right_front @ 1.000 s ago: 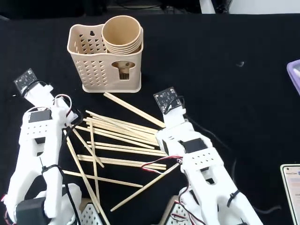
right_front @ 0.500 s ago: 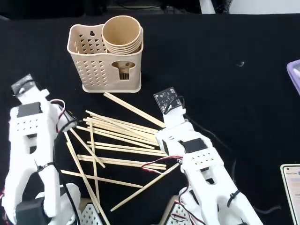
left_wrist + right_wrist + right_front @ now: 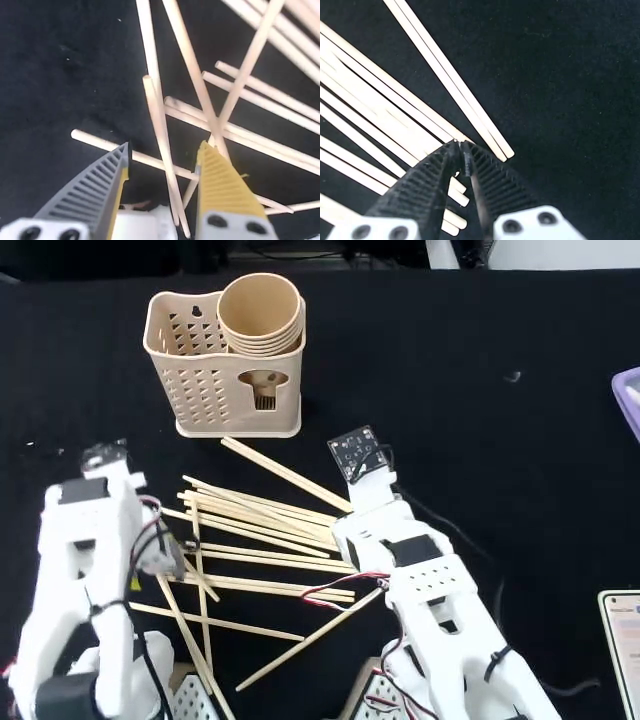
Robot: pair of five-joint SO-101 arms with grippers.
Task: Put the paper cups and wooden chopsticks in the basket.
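A beige slotted basket (image 3: pixel 215 390) stands at the back left with a stack of paper cups (image 3: pixel 260 312) in its right side. Several wooden chopsticks (image 3: pixel 255 530) lie crossed on the black table between the arms. My left gripper (image 3: pixel 164 146) is open and low over the pile's left end (image 3: pixel 165 555). One chopstick (image 3: pixel 159 125) runs between its fingers, and others cross just beyond. My right gripper (image 3: pixel 460 144) is shut with nothing in it. Its tips sit beside the near end of a chopstick pair (image 3: pixel 450 80), at the pile's right side.
A purple container (image 3: pixel 628 395) pokes in at the right edge, and a pale card (image 3: pixel 622 625) lies at the front right. The right arm's body (image 3: pixel 420 590) covers the pile's right ends. Open black table stretches to the right of the basket.
The left arm has moved toward the front, low at the left end of the chopstick pile, and its gripper has turned and opened. The right arm has stayed still.
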